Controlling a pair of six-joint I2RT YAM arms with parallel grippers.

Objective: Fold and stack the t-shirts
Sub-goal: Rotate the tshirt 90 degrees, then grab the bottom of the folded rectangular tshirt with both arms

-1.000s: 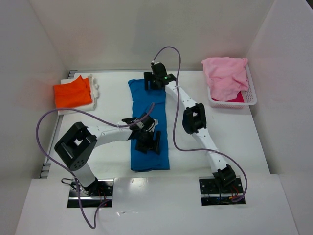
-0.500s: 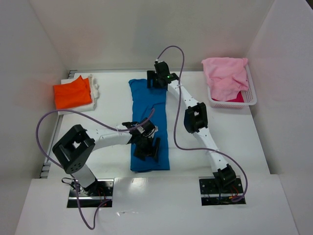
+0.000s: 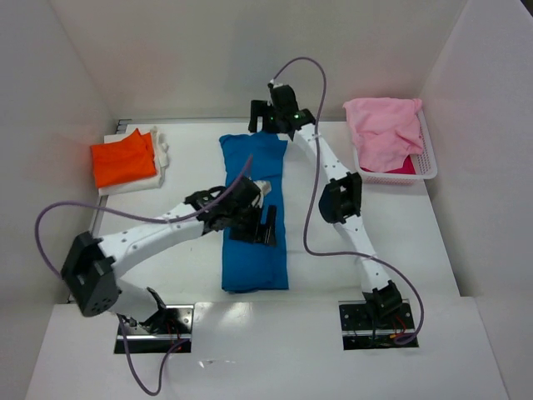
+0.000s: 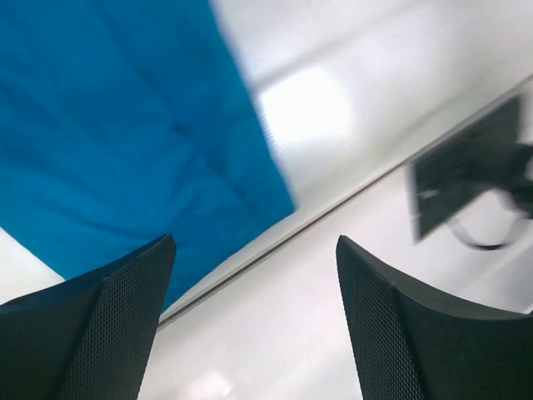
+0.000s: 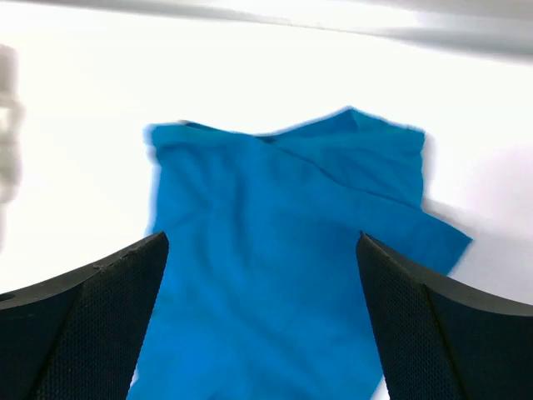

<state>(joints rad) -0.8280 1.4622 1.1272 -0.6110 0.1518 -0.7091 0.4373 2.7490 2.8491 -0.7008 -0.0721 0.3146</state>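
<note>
The blue t-shirt (image 3: 252,265) lies as a long narrow strip down the middle of the table. My left gripper (image 3: 256,225) hovers open over its middle; in the left wrist view the blue t-shirt (image 4: 125,125) sits upper left and its near end and bare table show between the left gripper (image 4: 254,242) fingers. My right gripper (image 3: 260,117) stands open at the strip's far end, looking down its length. In the right wrist view the blue t-shirt (image 5: 283,250) fills the gap of the right gripper (image 5: 262,237), untouched. The orange t-shirt (image 3: 123,158) rests folded at far left. The pink t-shirt (image 3: 381,125) drapes over the basket.
A white plastic basket (image 3: 426,171) stands at the back right, with a magenta garment (image 3: 403,167) under the pink one. A white folded cloth (image 3: 163,155) lies beneath the orange tee. White walls close in the table on three sides.
The left arm has swung out to the left and its gripper has moved farther up the blue strip. The right gripper has drawn back past the strip's far end and opened wider.
</note>
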